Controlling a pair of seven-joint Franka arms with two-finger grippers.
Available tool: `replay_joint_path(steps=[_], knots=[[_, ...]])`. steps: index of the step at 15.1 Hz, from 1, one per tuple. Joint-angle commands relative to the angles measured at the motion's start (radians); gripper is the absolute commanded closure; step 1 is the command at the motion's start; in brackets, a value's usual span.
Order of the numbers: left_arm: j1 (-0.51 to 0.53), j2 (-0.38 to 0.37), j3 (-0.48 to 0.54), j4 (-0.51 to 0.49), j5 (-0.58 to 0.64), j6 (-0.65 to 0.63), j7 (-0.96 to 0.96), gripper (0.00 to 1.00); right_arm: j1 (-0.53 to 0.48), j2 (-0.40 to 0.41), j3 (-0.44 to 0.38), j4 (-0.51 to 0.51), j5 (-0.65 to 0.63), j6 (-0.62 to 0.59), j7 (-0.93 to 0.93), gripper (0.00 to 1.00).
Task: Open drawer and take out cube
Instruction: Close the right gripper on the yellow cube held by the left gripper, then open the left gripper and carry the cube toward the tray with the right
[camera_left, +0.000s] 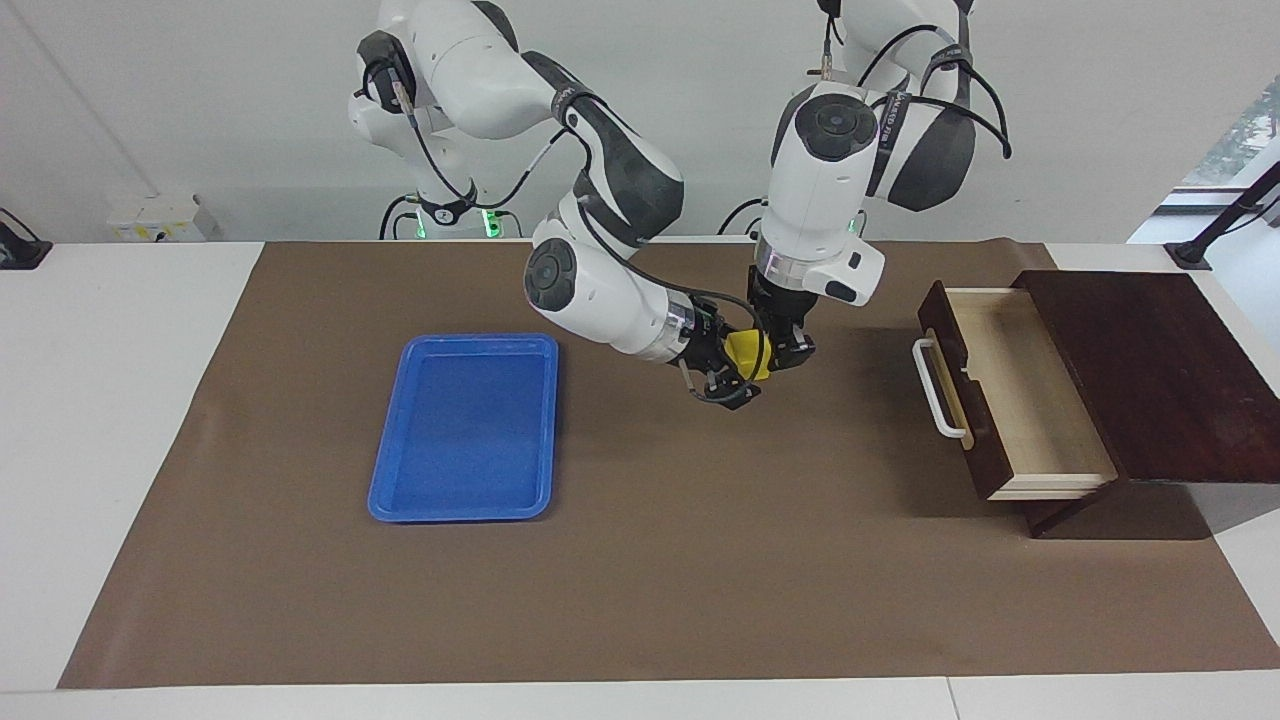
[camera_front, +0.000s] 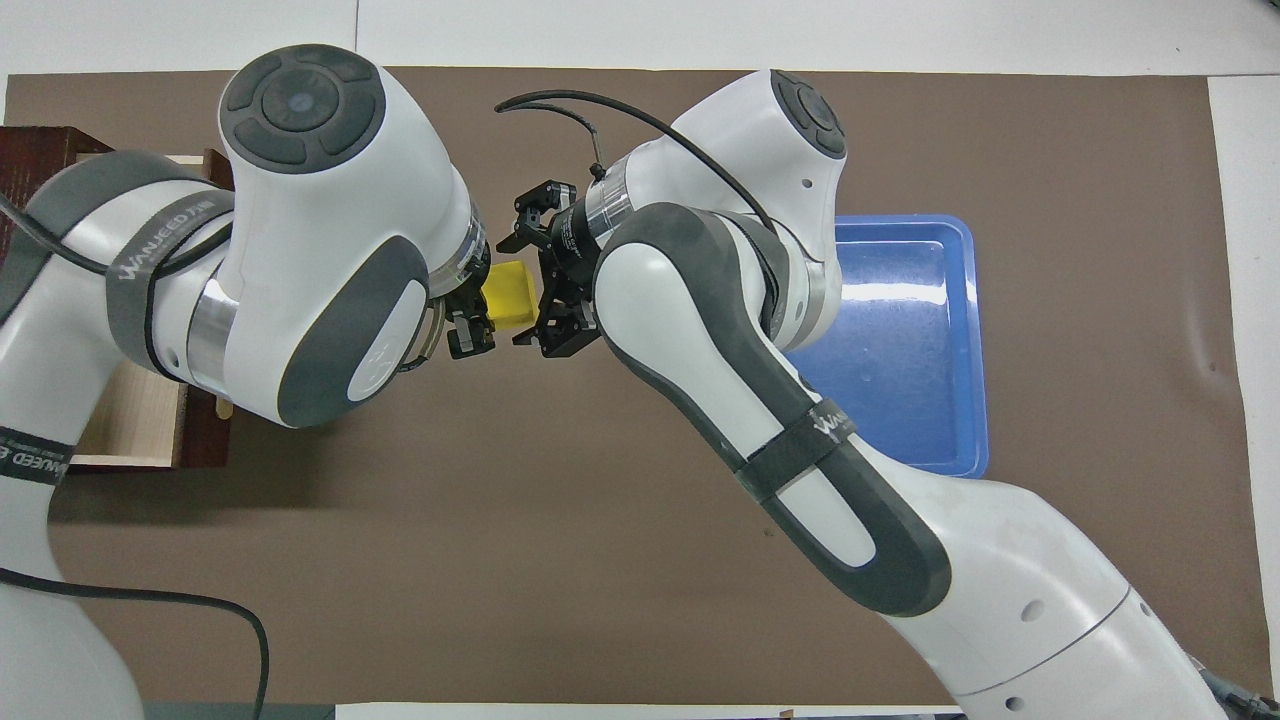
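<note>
Facing view first: finds the left end effector pointing down, fingers clamped on the cube, holding it in the air over the mat, between the tray and the drawer. Finds the right end effector tilted in sideways, right up against the cube, fingers spread wide; cannot tell whether touching. Shows the drawer pulled out of its box at the left arm's end of the surface, pale inside bare, and the tray flat toward the right arm's end. Overhead view next: confirms the cube pinched by the left end effector, with the right end effector fully open, one finger at each side of it. Catches only a corner of the drawer under the left arm, and the tray partly under the right arm.
</note>
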Motion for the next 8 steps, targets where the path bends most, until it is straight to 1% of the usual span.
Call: replay_joint_path(steps=[1, 2, 5, 8], knots=[[-0.014, -0.025, 0.015, -0.032, -0.014, 0.018, 0.003, 1.00, 0.013, 0.014, 0.005, 0.035, -0.039, -0.013, 0.034, 0.51], [-0.014, -0.025, 0.015, -0.032, -0.014, 0.018, 0.004, 1.00, 0.024, 0.011, 0.005, 0.035, -0.042, -0.011, 0.039, 1.00], [-0.014, -0.027, 0.015, -0.034, -0.014, 0.018, 0.009, 1.00, 0.004, -0.012, 0.005, 0.035, -0.037, -0.022, 0.053, 1.00], [-0.014, -0.027, 0.015, -0.034, -0.014, 0.018, 0.009, 1.00, -0.018, -0.018, 0.005, 0.034, -0.037, -0.023, 0.048, 1.00]])
